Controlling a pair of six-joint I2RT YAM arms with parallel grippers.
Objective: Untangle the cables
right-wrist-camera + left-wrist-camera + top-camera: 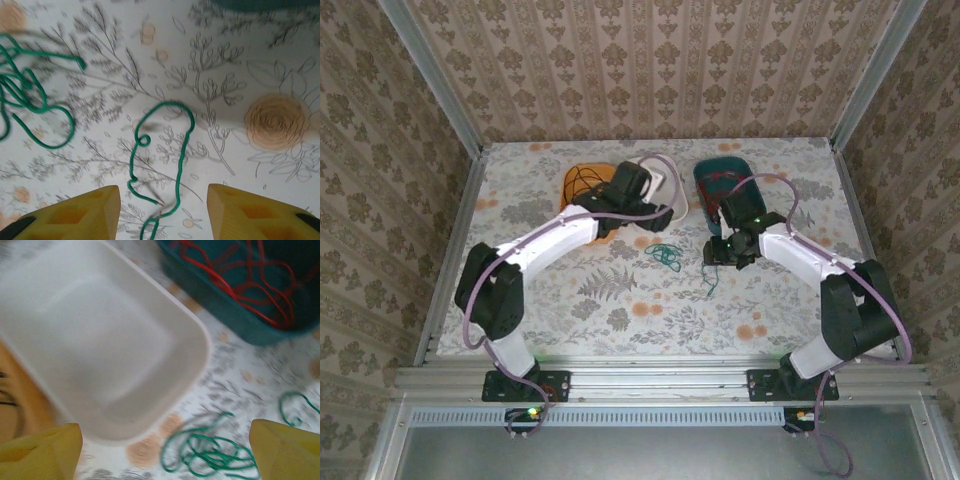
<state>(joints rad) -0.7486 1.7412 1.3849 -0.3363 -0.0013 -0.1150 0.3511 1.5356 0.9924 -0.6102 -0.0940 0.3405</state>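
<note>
Now, table [620, 310]: flat top with a pale floral print, carrying everything below.
Containers: a white rectangular plastic tray [100, 340] sits between an orange tray [572, 195] and a dark teal plastic bin [240, 315], all towards the far side of the table.
Red cables [250, 285]: thin looping red wires piled inside the teal bin.
Black cable [588, 178]: a thin dark loop lying in the orange tray.
Green cables [205, 452]: a curly tangle of thin green wire on the table just in front of the white tray. A separate single green strand [165, 165] lies near it, to its right.
Left gripper [162, 455]: yellow fingers [40, 450] spread wide, gripping nothing, above the front edge of the white tray.
Right gripper [165, 215]: yellow fingers [75, 215] half open and empty. The single green strand runs between them; whether they touch it cannot be told.
</note>
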